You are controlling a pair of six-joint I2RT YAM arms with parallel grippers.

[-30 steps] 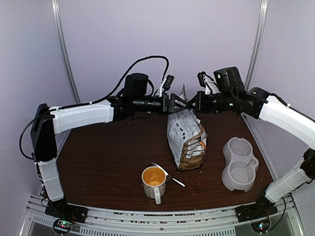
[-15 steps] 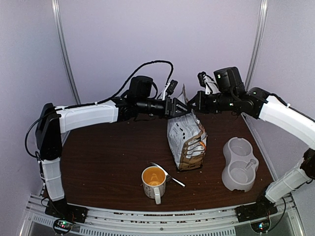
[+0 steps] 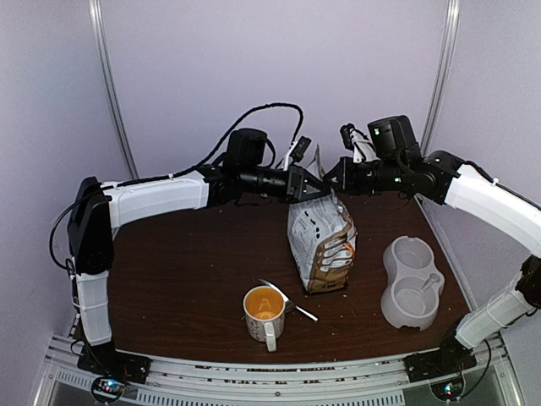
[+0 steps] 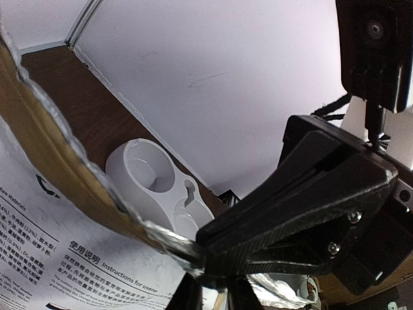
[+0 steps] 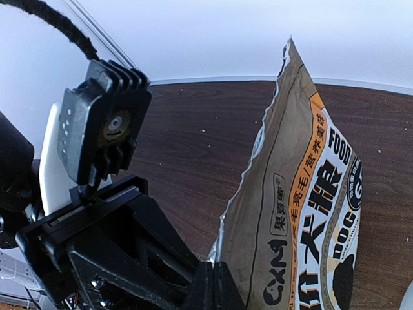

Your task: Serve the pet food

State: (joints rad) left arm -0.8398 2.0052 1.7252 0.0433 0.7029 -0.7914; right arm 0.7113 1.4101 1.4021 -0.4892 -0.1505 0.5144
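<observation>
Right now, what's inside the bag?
Only silver lining shows at the torn mouth of the bag. The bag's own walls hide everything deeper inside.

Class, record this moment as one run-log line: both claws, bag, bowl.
left claw: pinching bag top | right claw: shut on bag top | bag: upright, torn open | bowl: right of bag, untouched

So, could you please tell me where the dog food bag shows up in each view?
Top external: the dog food bag stands upright at centre.
Left wrist: the bag fills the lower left.
Right wrist: the bag fills the right half.
Shared landmark: the dark table.
</observation>
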